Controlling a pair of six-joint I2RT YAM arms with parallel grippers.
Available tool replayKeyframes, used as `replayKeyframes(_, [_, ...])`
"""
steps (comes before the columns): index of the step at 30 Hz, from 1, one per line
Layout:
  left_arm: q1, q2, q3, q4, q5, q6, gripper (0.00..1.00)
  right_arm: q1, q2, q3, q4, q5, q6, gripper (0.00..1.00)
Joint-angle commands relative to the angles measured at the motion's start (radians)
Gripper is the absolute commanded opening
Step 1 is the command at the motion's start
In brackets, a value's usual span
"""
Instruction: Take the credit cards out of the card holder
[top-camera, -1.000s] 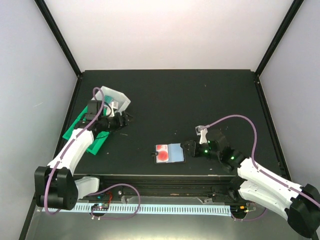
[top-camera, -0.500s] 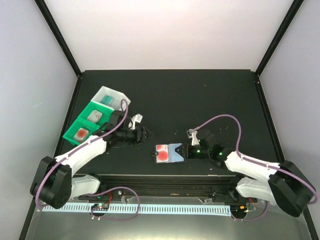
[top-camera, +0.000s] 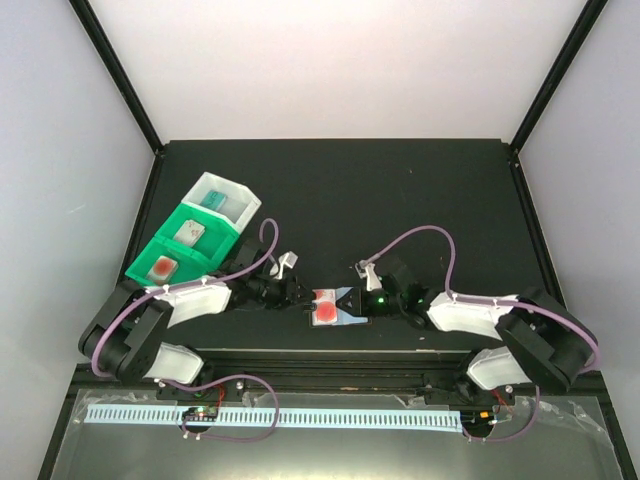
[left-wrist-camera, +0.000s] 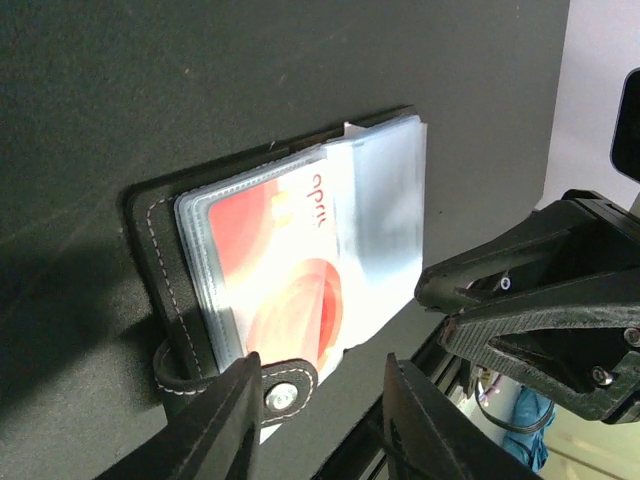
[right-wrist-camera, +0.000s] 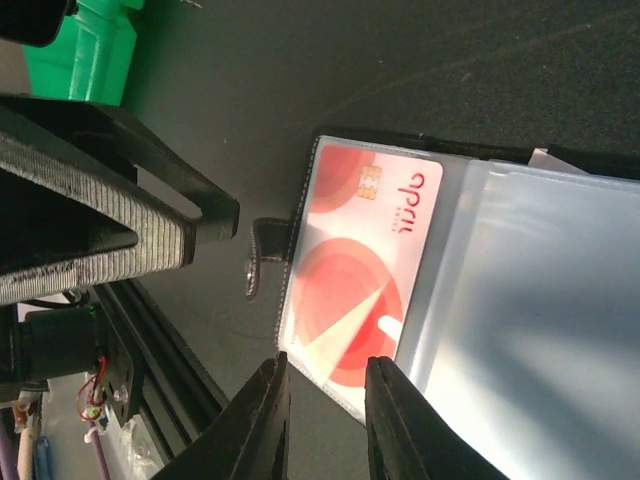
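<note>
Both arms have reached the black clear-pocketed card holder (top-camera: 331, 310) — left gripper (top-camera: 302, 297) at 9 o'clock, jaws parted; right gripper (top-camera: 351, 300) at 3, grasp unclear.

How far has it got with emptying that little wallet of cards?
Done: three cards lie in the bins: a teal card, a pale card, a red-marked card. In hand: the left gripper and right gripper flank the card holder. To do: the red card in its clear pocket; any behind it are hidden.

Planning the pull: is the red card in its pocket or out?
In. The red card lies under the clear pocket plastic of the spread-open holder.
</note>
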Motion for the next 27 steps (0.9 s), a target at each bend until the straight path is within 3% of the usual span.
replayKeyframes(1, [-0.018, 0.029, -0.018, 0.095, -0.011, -0.006, 0.34, 0.007, 0.054, 0.026, 0.048, -0.012, 0.004, 0.23])
replayKeyframes(6, [-0.022, 0.077, -0.028, 0.133, 0.007, -0.007, 0.16, 0.009, 0.1, 0.028, 0.062, -0.003, 0.0, 0.23])
replayKeyframes(27, [-0.043, 0.162, -0.042, 0.13, -0.051, 0.017, 0.09, 0.01, 0.212, 0.033, 0.105, 0.001, -0.023, 0.22])
